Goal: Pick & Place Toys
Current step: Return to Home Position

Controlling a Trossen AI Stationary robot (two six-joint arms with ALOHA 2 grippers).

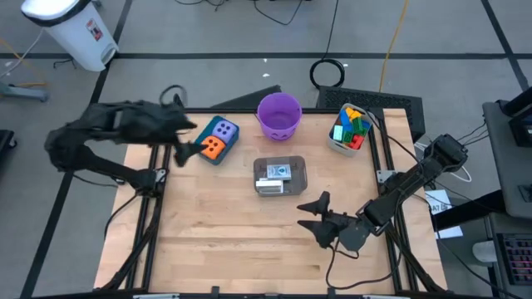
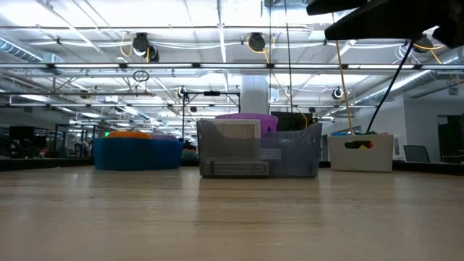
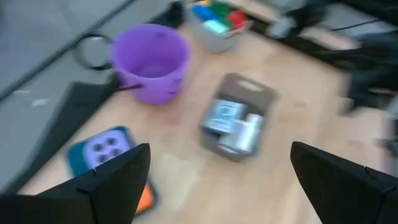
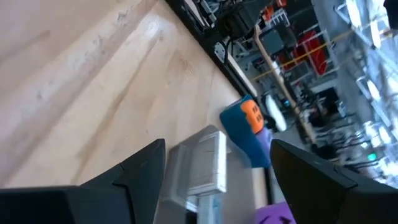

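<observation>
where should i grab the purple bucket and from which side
Grip the bucket by its rim from straight above, one finger inside the wall and one outside. It stands upright with its mouth open and looks empty, and its round body probably is too wide to span. The left gripper, open, is the nearer one.

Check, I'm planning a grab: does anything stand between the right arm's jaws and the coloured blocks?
Nothing visible: only bare table between the right gripper and the coloured blocks; the clear tub sits aside.
</observation>
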